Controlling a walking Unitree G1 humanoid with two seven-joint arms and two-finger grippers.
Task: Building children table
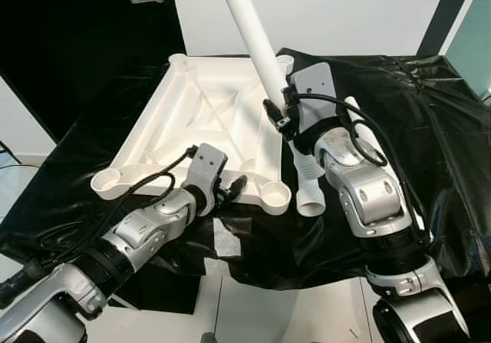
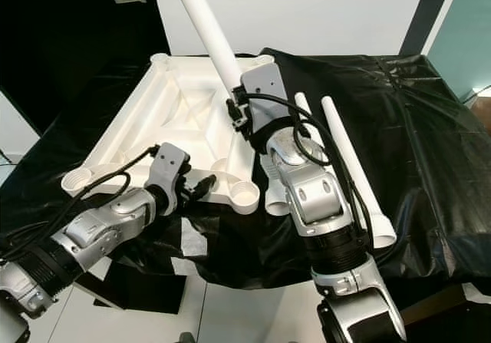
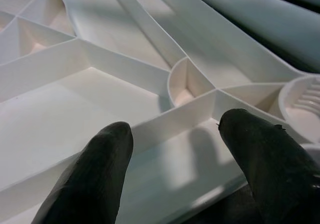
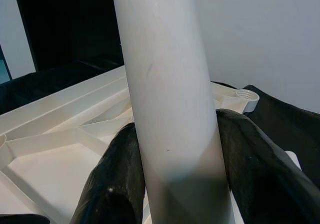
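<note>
Two of my right fingers (image 4: 115,184) are clamped on a white table leg (image 1: 249,40), one each side, holding it tilted up and away over the upside-down tabletop (image 1: 192,120). My right gripper (image 1: 278,117) sits above the tabletop's right edge, forearm bent up from below. My left gripper (image 3: 177,169) has its fingers spread, gripping nothing, at the near rim by a threaded corner socket (image 1: 275,197). Two more legs (image 2: 349,166) lie on the black sheet (image 1: 430,120) to the right.
</note>
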